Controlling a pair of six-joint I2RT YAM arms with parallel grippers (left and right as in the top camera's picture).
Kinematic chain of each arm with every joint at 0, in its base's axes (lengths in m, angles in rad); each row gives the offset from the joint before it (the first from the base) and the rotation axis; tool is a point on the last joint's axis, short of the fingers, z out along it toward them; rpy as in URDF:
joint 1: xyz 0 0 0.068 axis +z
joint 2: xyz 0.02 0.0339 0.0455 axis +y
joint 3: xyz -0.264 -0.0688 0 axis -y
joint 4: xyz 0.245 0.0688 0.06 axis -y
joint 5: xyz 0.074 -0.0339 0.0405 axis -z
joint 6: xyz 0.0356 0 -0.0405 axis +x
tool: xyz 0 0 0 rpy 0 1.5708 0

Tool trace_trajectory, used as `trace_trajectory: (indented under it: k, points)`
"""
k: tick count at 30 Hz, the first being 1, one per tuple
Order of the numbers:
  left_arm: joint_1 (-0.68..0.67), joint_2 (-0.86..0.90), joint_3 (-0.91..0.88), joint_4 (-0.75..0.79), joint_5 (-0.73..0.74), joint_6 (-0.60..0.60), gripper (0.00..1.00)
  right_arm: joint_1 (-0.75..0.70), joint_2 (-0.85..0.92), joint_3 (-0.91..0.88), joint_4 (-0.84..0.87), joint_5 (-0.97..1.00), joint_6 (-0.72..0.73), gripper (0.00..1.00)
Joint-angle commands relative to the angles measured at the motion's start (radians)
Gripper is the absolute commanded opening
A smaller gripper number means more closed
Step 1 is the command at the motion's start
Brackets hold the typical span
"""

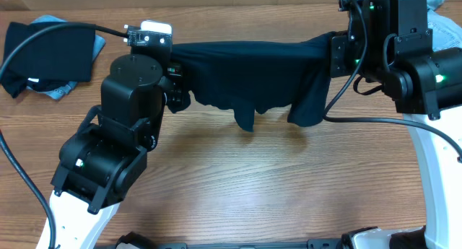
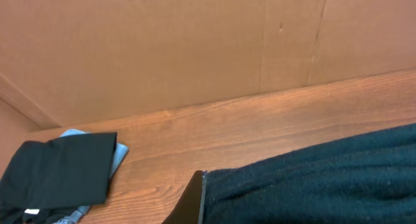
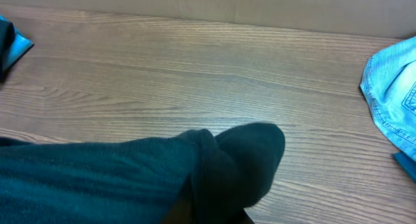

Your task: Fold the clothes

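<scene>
Wood table [image 1: 289,184]: folded black garment [image 1: 50,50] left, denim [image 3: 393,87] right.

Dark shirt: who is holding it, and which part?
The dark shirt is stretched between both arms: the left gripper pinches one end, the right gripper the other.

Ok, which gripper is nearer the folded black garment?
Left. The left gripper, gripping one end of the navy shirt, is close to the folded black garment; the right gripper holds the other end, across the table.

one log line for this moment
left hand: shut on dark navy shirt | right hand: shut on same shirt | shirt: stretched between hands | black garment: folded, left side
</scene>
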Motion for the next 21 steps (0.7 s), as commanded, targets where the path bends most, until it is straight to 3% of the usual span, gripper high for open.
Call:
trace_trajectory:
  k: [1, 3, 4, 17, 21]
  points:
    - [0.026, -0.008, 0.088, 0.004, -0.05, -0.02, 0.04, -0.011, -0.02, 0.026, -0.002, 0.081, -0.018, 0.04]
    - [0.026, -0.008, 0.14, -0.01, -0.006, -0.021, 0.04, -0.011, -0.02, 0.026, -0.002, 0.069, -0.019, 0.1]
    - [0.026, -0.008, 0.174, -0.02, 0.013, -0.021, 0.04, -0.011, -0.02, 0.026, -0.002, 0.066, -0.018, 0.19]
    - [0.025, -0.008, 0.295, -0.048, 0.035, 0.003, 0.04, -0.011, -0.02, 0.026, 0.013, -0.089, -0.018, 0.21]
    - [0.025, -0.008, 0.319, -0.047, 0.046, 0.018, 0.04, -0.009, -0.02, 0.026, 0.002, -0.221, -0.018, 0.38]
